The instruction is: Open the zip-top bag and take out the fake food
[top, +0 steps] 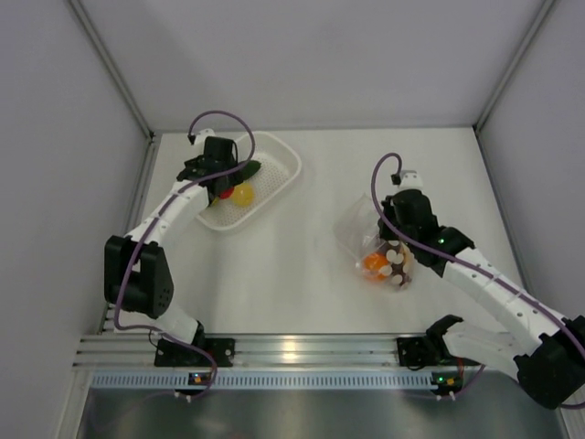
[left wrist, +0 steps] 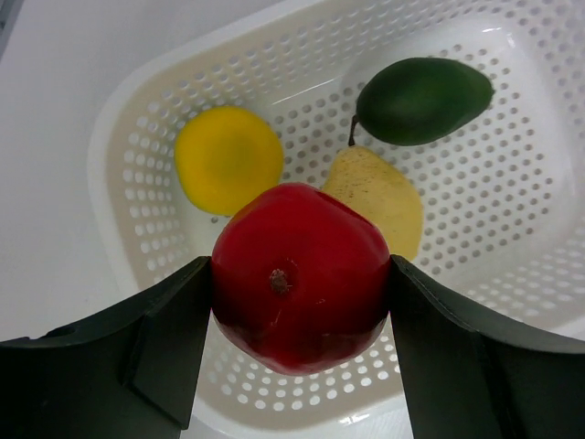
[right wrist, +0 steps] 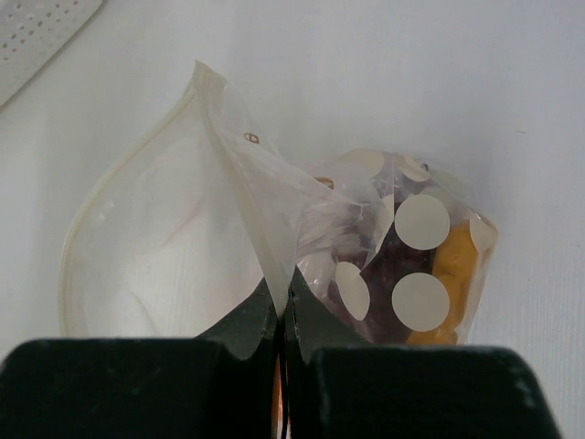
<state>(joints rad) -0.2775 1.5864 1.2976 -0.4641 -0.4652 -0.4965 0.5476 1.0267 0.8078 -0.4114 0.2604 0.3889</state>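
Observation:
My left gripper [left wrist: 300, 315] is shut on a red apple [left wrist: 300, 274], both fingers pressed against its sides, above the white perforated basket [left wrist: 512, 210]. In the basket lie a round yellow fruit [left wrist: 228, 157], a pale yellow piece [left wrist: 379, 197] and a dark green avocado [left wrist: 422, 99]. At the right, my right gripper [right wrist: 284, 306] is shut on the rim of the clear zip-top bag [right wrist: 164, 247], whose mouth gapes open. Inside the dotted bag I see purple grapes [right wrist: 384, 265] and an orange piece [right wrist: 452, 265]. From above, the bag [top: 361, 229] lies beside the right gripper [top: 402, 219].
The basket [top: 279, 165] stands at the back left, near the left wall. White enclosure walls ring the table. Bare table surface [top: 292, 265] lies between the basket and the bag. The arm bases sit on the rail at the near edge.

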